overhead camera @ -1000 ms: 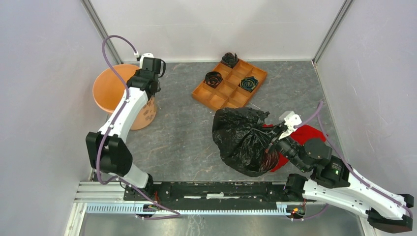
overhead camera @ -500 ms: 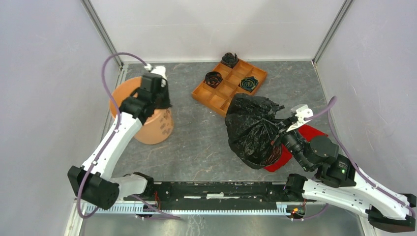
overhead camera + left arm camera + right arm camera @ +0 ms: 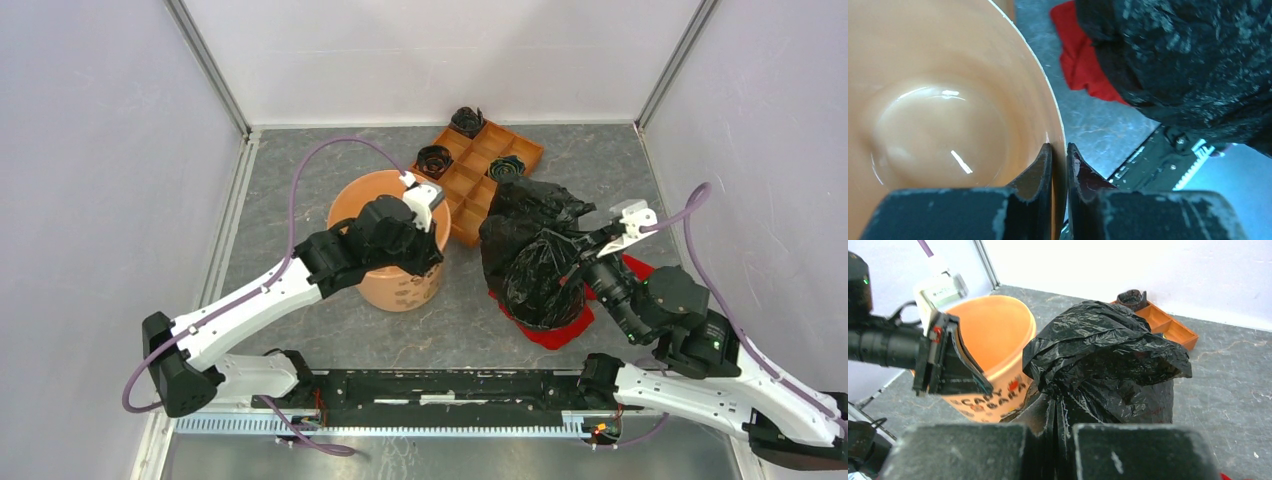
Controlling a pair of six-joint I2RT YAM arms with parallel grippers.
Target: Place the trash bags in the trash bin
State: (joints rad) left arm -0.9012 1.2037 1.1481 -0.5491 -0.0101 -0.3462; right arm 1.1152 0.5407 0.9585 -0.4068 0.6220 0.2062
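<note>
The orange trash bin (image 3: 360,199) stands upright mid-table, its lettering facing front. My left gripper (image 3: 428,250) is shut on the bin's right rim (image 3: 1060,145), one finger inside and one outside; the bin's inside (image 3: 938,120) looks empty. A large black trash bag (image 3: 535,250) hangs bunched just right of the bin, lifted over the red cloth. My right gripper (image 3: 572,262) is shut on the bag's gathered film (image 3: 1055,402). The bag (image 3: 1103,360) and the bin (image 3: 993,340) are side by side in the right wrist view.
An orange compartment tray (image 3: 470,185) lies behind the bin and bag, with small dark rolled wads (image 3: 434,158) in three cells. A red cloth (image 3: 545,325) lies under the bag. Grey walls enclose the table; the rail runs along the near edge.
My left arm has dragged the bin from the far left to mid-table. My right arm has lifted the bag up and back toward the tray, uncovering more red cloth.
</note>
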